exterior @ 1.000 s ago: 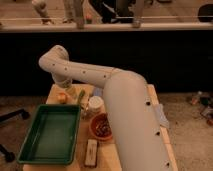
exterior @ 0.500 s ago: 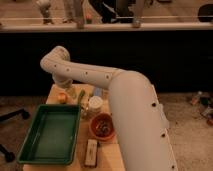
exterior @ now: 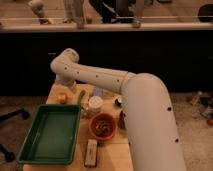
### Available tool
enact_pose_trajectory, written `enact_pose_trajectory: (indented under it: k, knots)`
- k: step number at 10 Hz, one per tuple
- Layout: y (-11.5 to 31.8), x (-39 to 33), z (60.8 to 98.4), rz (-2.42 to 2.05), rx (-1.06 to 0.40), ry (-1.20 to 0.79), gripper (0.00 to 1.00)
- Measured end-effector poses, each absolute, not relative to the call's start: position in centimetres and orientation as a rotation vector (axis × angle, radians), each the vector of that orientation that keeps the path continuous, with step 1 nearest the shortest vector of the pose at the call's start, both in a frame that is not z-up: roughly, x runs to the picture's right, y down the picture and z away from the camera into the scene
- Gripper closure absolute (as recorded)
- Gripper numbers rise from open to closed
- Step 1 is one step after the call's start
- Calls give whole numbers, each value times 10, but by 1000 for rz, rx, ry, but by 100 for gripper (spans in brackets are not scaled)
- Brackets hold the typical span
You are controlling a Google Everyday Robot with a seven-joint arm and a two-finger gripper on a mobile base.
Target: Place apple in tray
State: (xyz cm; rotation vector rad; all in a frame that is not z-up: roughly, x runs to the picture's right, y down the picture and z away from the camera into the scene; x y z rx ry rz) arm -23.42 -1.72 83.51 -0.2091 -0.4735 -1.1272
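Observation:
The apple, small, round and orange-yellow, lies on the wooden table at its back left corner. The large green tray sits just in front of it on the table's left side, with nothing in it. My white arm sweeps in from the lower right, bends at an elbow high on the left and drops towards the apple. The gripper hangs open directly above the apple and behind it; its fingers are mostly hidden by the wrist. The apple rests on the table, not held.
An orange bowl with dark contents stands right of the tray, a white cup behind it. A green stick-like item lies beside the apple. A flat black-and-white rectangle lies near the front edge. A dark counter wall rises behind the table.
The arm's elbow has shifted slightly to the right. The apple, tray and bowl have not moved.

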Motion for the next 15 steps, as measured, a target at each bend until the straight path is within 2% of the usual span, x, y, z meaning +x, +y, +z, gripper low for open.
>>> enact_pose_trajectory:
  k: [8, 15]
  knots:
    - [-7, -289, 866, -1355, -350, -354, 20]
    - [1, -303, 900, -1401, -435, -388, 20]
